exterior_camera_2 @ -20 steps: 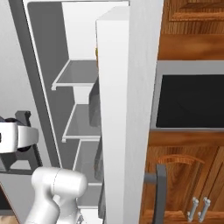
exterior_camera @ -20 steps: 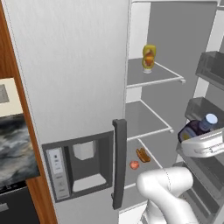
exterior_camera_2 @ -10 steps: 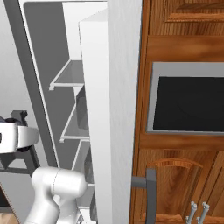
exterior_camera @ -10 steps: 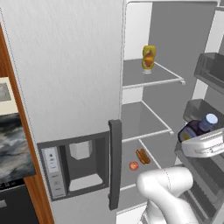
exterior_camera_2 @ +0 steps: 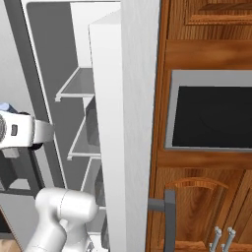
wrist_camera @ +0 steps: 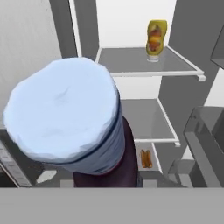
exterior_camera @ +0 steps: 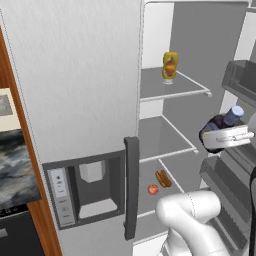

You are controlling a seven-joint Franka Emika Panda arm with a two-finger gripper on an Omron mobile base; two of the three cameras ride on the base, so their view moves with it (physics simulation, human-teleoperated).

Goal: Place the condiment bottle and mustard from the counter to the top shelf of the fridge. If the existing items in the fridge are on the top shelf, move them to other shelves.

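The base is holding still; my gripper (exterior_camera: 220, 137) is clamping the bottle (exterior_camera: 226, 123), which I'm keeping upright toward the top shelf (exterior_camera: 172, 91).

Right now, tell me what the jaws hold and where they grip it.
The gripper holds a dark condiment bottle with a pale blue cap, gripped on its dark body below the cap.
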